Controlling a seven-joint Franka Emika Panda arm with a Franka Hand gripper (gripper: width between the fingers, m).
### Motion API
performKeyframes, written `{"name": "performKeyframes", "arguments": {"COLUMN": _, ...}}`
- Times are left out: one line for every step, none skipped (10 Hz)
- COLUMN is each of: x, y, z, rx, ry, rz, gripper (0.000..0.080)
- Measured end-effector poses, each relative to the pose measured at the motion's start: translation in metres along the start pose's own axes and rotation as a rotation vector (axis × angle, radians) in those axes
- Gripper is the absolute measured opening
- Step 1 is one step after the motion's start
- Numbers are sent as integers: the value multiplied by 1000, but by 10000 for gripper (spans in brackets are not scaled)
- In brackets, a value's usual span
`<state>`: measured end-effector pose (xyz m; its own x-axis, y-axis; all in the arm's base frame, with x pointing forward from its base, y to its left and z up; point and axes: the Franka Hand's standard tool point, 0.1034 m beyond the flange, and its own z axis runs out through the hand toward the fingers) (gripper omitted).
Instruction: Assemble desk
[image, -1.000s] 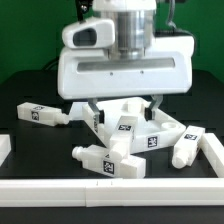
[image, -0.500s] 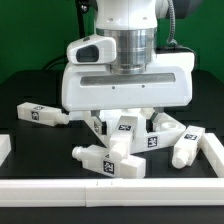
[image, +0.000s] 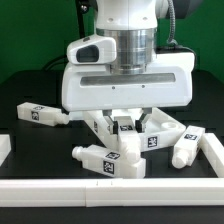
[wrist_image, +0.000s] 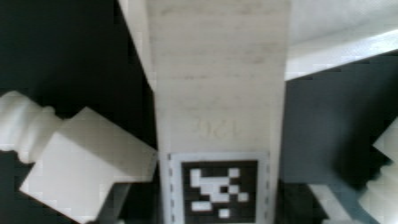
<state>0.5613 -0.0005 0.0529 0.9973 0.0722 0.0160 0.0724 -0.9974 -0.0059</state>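
Note:
My gripper (image: 124, 122) is low over a pile of white desk parts in the middle of the table. Its fingers (image: 111, 122) stand close on either side of one tagged leg (image: 124, 128) and look shut on it. In the wrist view that leg (wrist_image: 214, 90) runs straight through the picture, its tag near the jaws. Other legs lie at the exterior view's left (image: 40, 114), front (image: 105, 160) and right (image: 187, 146). The tabletop is partly hidden behind the gripper; a white slab (wrist_image: 342, 45) shows beside the leg.
A long white rail (image: 100, 190) runs along the front, and another white rail (image: 214, 150) stands at the exterior view's right. A tagged white tray lies right under the gripper. A leg's end (wrist_image: 71, 160) lies close beside the held one.
The gripper came down over the pile. Then its body stayed still and the fingers drew in against the tagged leg.

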Motion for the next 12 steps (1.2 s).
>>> {"name": "performKeyframes", "arguments": {"x": 0, "y": 0, "z": -5, "rx": 2, "ry": -6, "rz": -4, "gripper": 280}}
{"name": "performKeyframes", "arguments": {"x": -1, "y": 2, "z": -29, "rx": 13, "ry": -46, "rz": -10, "gripper": 280}}
{"name": "performKeyframes", "arguments": {"x": -3, "y": -7, "z": -53, "rx": 12, "ry": -27, "rz": -6, "gripper": 280}}
{"name": "performKeyframes", "arguments": {"x": -20, "y": -25, "z": -62, "rx": 15, "ry": -29, "rz": -11, "gripper": 280}}
{"name": "performKeyframes", "arguments": {"x": -25, "y": -30, "z": -62, "rx": 16, "ry": -31, "rz": -25, "gripper": 281}}
{"name": "performKeyframes", "arguments": {"x": -24, "y": -27, "z": -59, "rx": 15, "ry": -34, "rz": -20, "gripper": 281}}
{"name": "performKeyframes", "arguments": {"x": -24, "y": -27, "z": -59, "rx": 15, "ry": -34, "rz": -21, "gripper": 281}}
{"name": "performKeyframes", "arguments": {"x": -24, "y": -29, "z": -58, "rx": 16, "ry": -36, "rz": -24, "gripper": 281}}
{"name": "performKeyframes", "arguments": {"x": -27, "y": -36, "z": -57, "rx": 26, "ry": -36, "rz": -3, "gripper": 281}}
{"name": "performKeyframes", "arguments": {"x": -37, "y": -45, "z": -59, "rx": 44, "ry": -36, "rz": 49, "gripper": 281}}
{"name": "performKeyframes", "arguments": {"x": -59, "y": -70, "z": -58, "rx": 44, "ry": -9, "rz": 120, "gripper": 281}}
{"name": "performKeyframes", "arguments": {"x": -80, "y": -96, "z": -56, "rx": 37, "ry": -15, "rz": 106, "gripper": 281}}
